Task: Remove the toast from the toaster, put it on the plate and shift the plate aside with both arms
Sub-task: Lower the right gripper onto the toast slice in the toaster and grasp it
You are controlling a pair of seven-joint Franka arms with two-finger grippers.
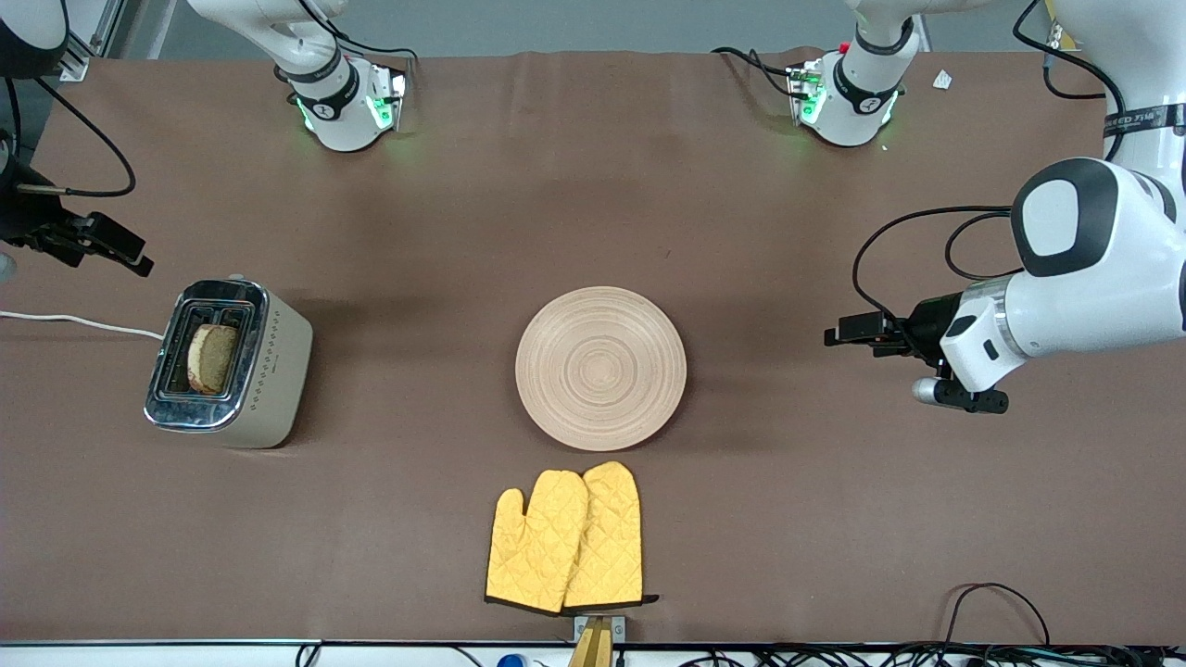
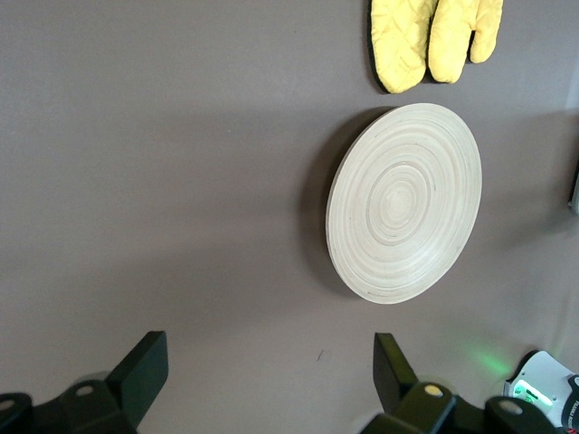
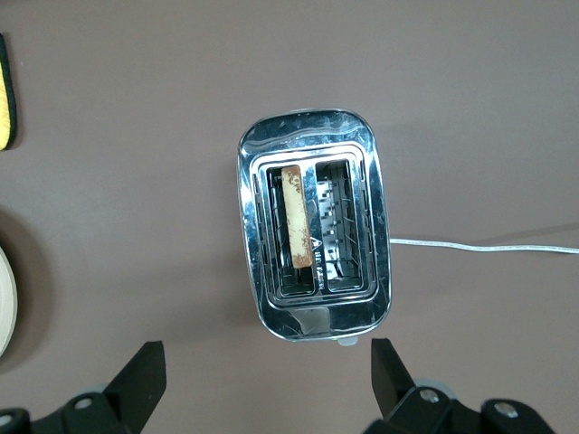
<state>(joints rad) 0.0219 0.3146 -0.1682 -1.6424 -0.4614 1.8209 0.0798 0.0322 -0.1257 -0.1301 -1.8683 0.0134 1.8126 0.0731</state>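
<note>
Toast point(image 1: 212, 358) upright in one slot of toaster point(image 1: 229, 364) at mid-left of the front frame, crust edge point(image 3: 293, 217) showing from above in the right wrist view. Plate point(image 1: 600, 368) bare at frame centre, just above yellow oven mitts point(image 1: 566, 538) at lower centre, plate also seen at point(image 2: 404, 202). Right gripper point(image 1: 109, 243) at the left edge above the toaster, fingers point(image 3: 137, 380) spread wide and empty; left gripper point(image 1: 845, 331) at mid-right, well apart from the plate, fingers point(image 2: 140, 372) likewise parted, holding nothing.

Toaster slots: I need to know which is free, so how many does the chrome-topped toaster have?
2. In the cream chrome-topped toaster, one slot holds the brown wholegrain toast slice; the slot beside it is empty.
</note>
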